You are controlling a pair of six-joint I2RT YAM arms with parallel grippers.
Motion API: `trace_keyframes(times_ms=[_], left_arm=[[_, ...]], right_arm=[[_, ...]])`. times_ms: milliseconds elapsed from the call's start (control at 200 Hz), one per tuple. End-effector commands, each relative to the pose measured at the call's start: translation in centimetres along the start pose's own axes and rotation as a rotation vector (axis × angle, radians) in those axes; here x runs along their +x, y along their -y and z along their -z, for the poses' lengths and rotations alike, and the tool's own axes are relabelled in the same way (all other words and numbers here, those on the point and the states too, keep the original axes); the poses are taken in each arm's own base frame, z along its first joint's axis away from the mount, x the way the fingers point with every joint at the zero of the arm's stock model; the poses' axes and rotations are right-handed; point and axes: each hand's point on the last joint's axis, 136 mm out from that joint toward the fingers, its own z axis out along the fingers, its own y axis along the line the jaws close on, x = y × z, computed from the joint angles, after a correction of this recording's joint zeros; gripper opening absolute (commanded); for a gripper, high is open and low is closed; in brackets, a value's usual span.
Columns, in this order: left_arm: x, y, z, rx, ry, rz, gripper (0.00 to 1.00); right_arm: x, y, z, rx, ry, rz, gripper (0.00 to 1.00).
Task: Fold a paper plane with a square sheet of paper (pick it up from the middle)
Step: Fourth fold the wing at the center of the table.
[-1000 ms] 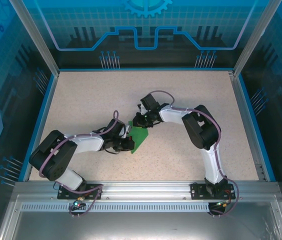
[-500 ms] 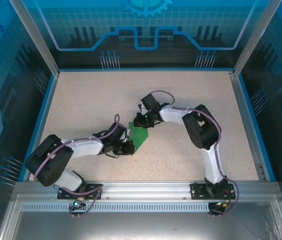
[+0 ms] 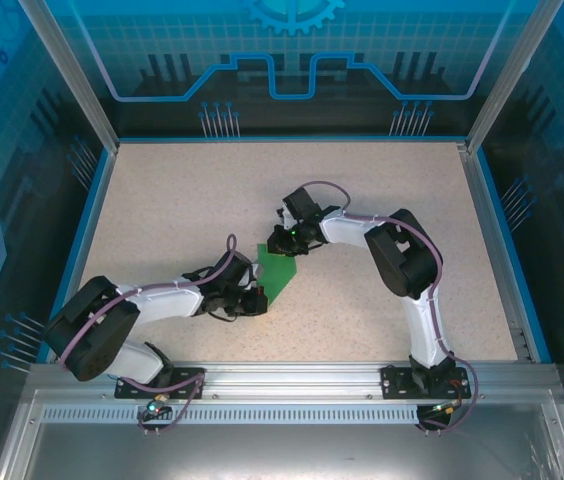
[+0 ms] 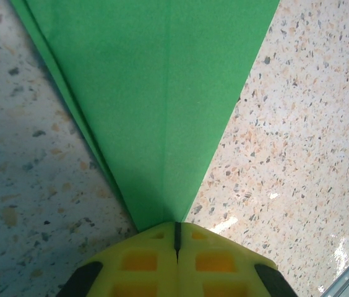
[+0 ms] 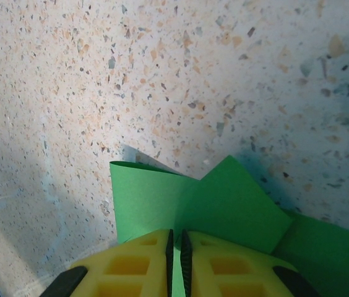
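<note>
Left gripper (image 4: 176, 230), jaws closed, now sits at the pointed tip of the bright green folded paper plane (image 4: 162, 93), having slid down its centre crease. Right gripper (image 5: 174, 238) holds down the plane's far end, jaws slightly apart. The crease looks pressed.

Left arm (image 3: 157, 298) and right arm (image 3: 424, 322), same build: smooth white link shells, bulky rounded black joint housings. Mauve cables (image 3: 314, 184) run along each arm and loop free at joints and wrists. Flat black base plates (image 3: 165, 380), with a small plug and thin wires hanging below each. Left gripper (image 4: 176, 228): yellow blocky fingers (image 4: 140, 261) with moulded square pockets, black body behind. Right gripper (image 5: 174, 235): same yellow pocketed fingers (image 5: 131, 267), black shoulders at the sides.
</note>
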Motion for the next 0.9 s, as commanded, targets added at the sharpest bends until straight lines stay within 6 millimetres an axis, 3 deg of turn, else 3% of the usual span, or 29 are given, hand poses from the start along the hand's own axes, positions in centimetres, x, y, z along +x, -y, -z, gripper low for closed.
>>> trace_keyframes(times_ms=[0, 230, 340, 535, 605, 770, 895], left_arm=[[4.3, -2.6, -0.1, -0.098, -0.15, 0.059, 0.0], [0.6, 0.7, 1.8, -0.068, -0.054, 0.022, 0.0], [-0.8, 2.0, 3.4, -0.058, -0.001, 0.013, 0.09], [-2.7, 1.3, 5.5, -0.097, 0.087, 0.057, 0.25], [-3.0, 0.7, 5.4, -0.107, 0.089, 0.075, 0.27], [-3.6, 0.0, 4.5, -0.093, 0.099, 0.107, 0.45], [-4.1, -0.1, 3.5, -0.059, 0.103, 0.124, 0.46]], right_arm=[[-0.1, 3.5, -0.8, 0.08, 0.003, -0.034, 0.16], [-0.7, 0.4, 1.4, -0.008, 0.039, -0.007, 0.16], [-1.0, -1.5, 2.8, -0.07, 0.06, 0.008, 0.16], [-1.2, -3.8, 5.1, -0.137, 0.09, 0.038, 0.19], [-1.1, -4.1, 5.6, -0.146, 0.094, 0.043, 0.2], [0.3, -3.7, 6.3, -0.151, 0.083, 0.043, 0.23], [1.6, -2.8, 6.7, -0.143, 0.071, 0.03, 0.26]])
